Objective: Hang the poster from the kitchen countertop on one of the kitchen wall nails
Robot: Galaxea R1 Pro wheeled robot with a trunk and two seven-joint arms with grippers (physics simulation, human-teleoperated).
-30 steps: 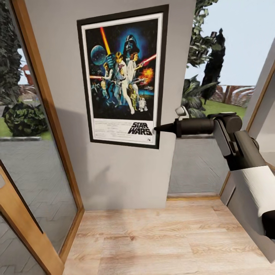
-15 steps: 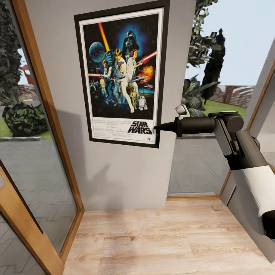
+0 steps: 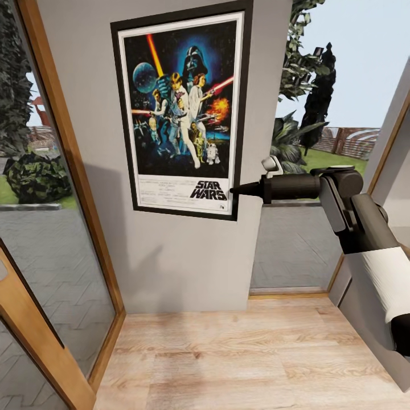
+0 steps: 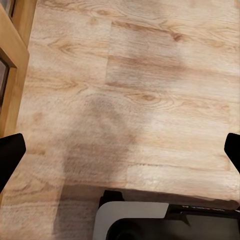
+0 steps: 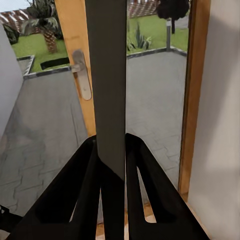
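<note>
The Star Wars poster (image 3: 179, 108) is held upright in the air in front of the narrow grey wall (image 3: 171, 256), its top at the head view's upper edge. My right gripper (image 3: 232, 191) reaches in from the right and is shut on the poster's lower right edge. In the right wrist view the poster (image 5: 111, 90) shows edge-on as a grey strip pinched between the two black fingers (image 5: 80, 190). What is behind the frame is hidden. My left gripper (image 4: 120, 155) hangs open over the wooden floor (image 4: 130, 90), holding nothing. The kitchen countertop is out of view.
A wood-framed glass door (image 3: 51, 239) flanks the wall on the left, and a window (image 3: 319, 142) onto the garden on the right. A door handle (image 5: 82, 75) shows past the poster's edge. Light plank floor (image 3: 239, 359) lies below.
Over the last second the poster's top has tilted slightly toward my head camera with my right gripper still on it. In the last half second nothing has moved.
</note>
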